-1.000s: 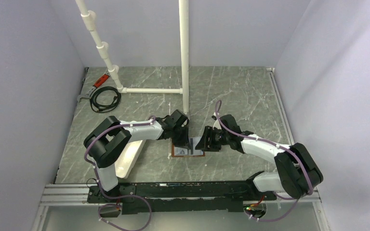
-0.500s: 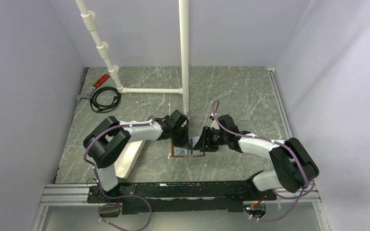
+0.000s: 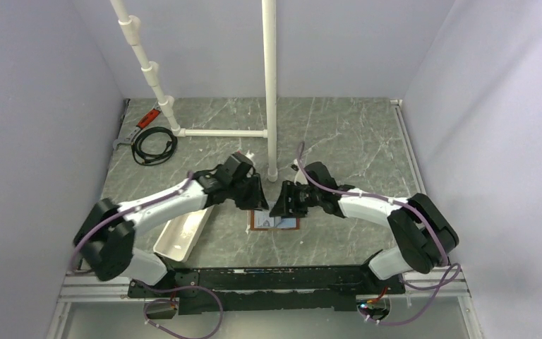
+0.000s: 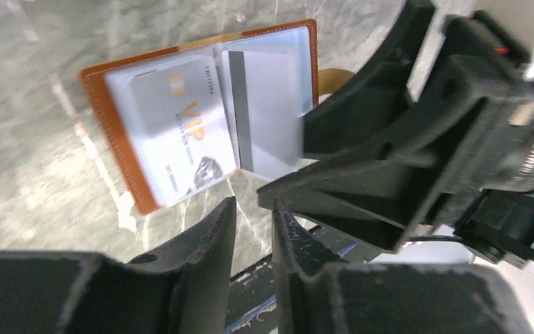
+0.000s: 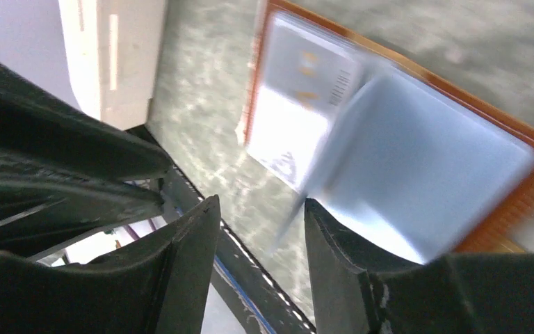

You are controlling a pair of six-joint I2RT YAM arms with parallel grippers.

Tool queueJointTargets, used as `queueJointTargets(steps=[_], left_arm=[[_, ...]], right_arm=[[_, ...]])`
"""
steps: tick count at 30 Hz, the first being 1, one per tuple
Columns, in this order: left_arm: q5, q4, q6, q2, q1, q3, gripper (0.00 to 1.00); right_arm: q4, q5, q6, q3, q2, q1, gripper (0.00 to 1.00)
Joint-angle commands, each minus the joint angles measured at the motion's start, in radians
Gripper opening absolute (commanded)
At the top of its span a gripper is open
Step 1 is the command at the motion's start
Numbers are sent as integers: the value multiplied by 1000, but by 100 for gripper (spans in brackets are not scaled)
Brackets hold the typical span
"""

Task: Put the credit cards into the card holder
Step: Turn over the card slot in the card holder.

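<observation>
The left gripper [image 4: 254, 233] hangs with its 2 fingers a narrow slit apart and nothing between them, just beside the open card holder [image 4: 115, 118]. Facing it from the other side, the right gripper [image 5: 259, 250] has its jaws roughly half spread. A blurred pale blue leaf or card [image 5: 417, 174] runs toward that gap, and whether it touches either finger cannot be told. The reddish-brown holder lies flat on the marbled table [image 3: 353, 141], close in front of both grippers. A silver card [image 4: 170, 132] lettered VIP sits behind the clear pocket on one half. A grey card [image 4: 271, 104] with a dark stripe lies over the other half, though whether it is fully in its pocket is unclear. A long white tray [image 3: 181, 234] rests to the left of the holder, apart from it. An upright white pipe [image 3: 270, 85] stands just beyond the grippers, and a coiled black cable [image 3: 153, 145] lies at the far left of the table.
</observation>
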Motion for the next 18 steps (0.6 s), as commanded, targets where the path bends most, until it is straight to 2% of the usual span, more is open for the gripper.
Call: queueJointTargets(steps=[1, 5, 7, 10, 12, 18], left_arm=[[-74, -171, 22, -181, 42, -43, 33], [-117, -242, 30, -241, 84, -100, 44], [-102, -225, 25, -261, 98, -128, 49], [-40, -118, 35, -235, 101, -162, 56], [8, -72, 60, -146, 101, -145, 58], [4, 40, 78, 67, 83, -92, 58]], right_arm=[[31, 69, 10, 147, 63, 101, 51], [140, -73, 74, 239, 186, 145, 51], [101, -17, 52, 209, 146, 118, 51], [-116, 93, -60, 220, 99, 102, 48], [-177, 122, -101, 207, 87, 98, 46], [-304, 280, -168, 134, -34, 60, 46]])
